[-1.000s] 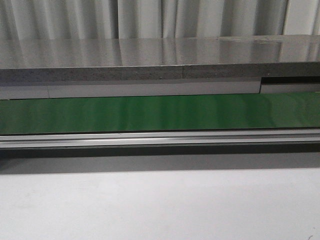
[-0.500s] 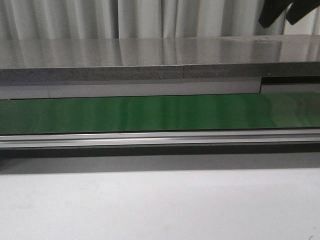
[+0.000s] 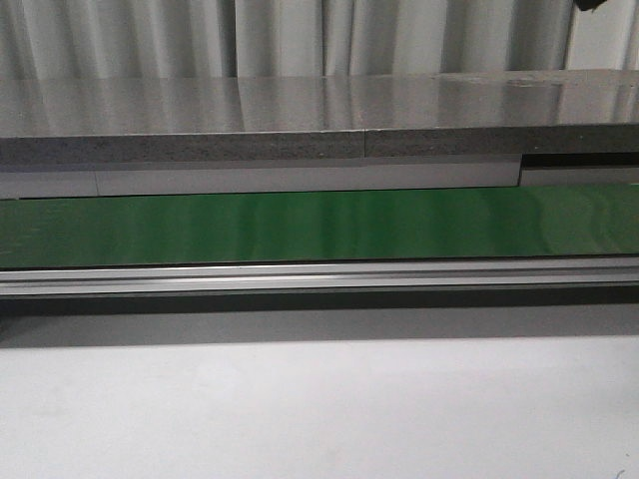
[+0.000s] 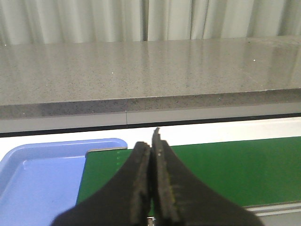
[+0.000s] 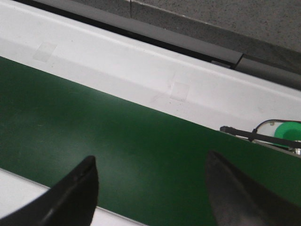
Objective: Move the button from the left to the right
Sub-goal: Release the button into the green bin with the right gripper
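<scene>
The button shows at the right edge of the right wrist view. The green belt (image 3: 319,228) runs bare across the front view, and it also shows in the left wrist view as the green belt (image 4: 235,169) and in the right wrist view as the green belt (image 5: 117,141). My left gripper (image 4: 153,141) is shut with nothing between its fingers, over the belt's end beside a blue tray (image 4: 37,179). My right gripper (image 5: 149,162) hangs wide open above the belt, empty. A dark bit of the right arm (image 3: 589,4) shows at the front view's top right corner.
A grey speckled counter (image 3: 300,120) runs behind the belt, with pale curtains behind it. A metal rail (image 3: 319,274) edges the belt's near side, then a white table (image 3: 319,409). The green round button with black wire (image 5: 287,131) sits by the belt.
The right arm rose: its dark shape at the front view's top right has shrunk to a sliver at the corner. Earlier still it was not in view. The belt stays bare.
</scene>
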Tool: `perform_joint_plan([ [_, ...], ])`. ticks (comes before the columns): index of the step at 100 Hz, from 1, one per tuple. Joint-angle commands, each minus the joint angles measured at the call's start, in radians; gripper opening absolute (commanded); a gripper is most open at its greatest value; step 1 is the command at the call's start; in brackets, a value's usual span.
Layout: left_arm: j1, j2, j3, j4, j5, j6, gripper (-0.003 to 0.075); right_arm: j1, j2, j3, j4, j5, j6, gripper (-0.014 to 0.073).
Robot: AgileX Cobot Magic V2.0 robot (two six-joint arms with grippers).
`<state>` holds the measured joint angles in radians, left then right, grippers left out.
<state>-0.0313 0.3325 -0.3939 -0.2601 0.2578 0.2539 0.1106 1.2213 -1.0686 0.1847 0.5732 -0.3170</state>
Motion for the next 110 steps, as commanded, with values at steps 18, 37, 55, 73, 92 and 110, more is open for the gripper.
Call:
perform_joint_plan([
  [18,-0.008,0.008,-0.026,-0.014,-0.077,-0.002,-0.002,-0.009,-0.289,0.22,-0.009,-0.185,0.03,0.0489],
  [37,-0.008,0.008,-0.026,-0.014,-0.077,-0.002,-0.002,-0.013,-0.443,0.336,-0.017,-0.18,0.032,0.0488],
  [55,-0.008,0.008,-0.026,-0.014,-0.077,-0.002,-0.002,-0.07,-0.576,0.425,-0.017,-0.166,0.033,0.0488],
  [73,-0.008,0.008,-0.026,-0.014,-0.077,-0.002,-0.002,-0.116,-0.686,0.496,-0.017,-0.146,0.033,0.0488],
  [92,-0.008,0.008,-0.026,-0.014,-0.077,-0.002,-0.002,-0.117,-0.764,0.536,-0.016,-0.112,0.033,0.0364],
  [110,-0.008,0.008,-0.026,-0.014,-0.077,-0.002,-0.002,-0.117,-0.79,0.541,-0.016,-0.115,0.033,0.0181],
])
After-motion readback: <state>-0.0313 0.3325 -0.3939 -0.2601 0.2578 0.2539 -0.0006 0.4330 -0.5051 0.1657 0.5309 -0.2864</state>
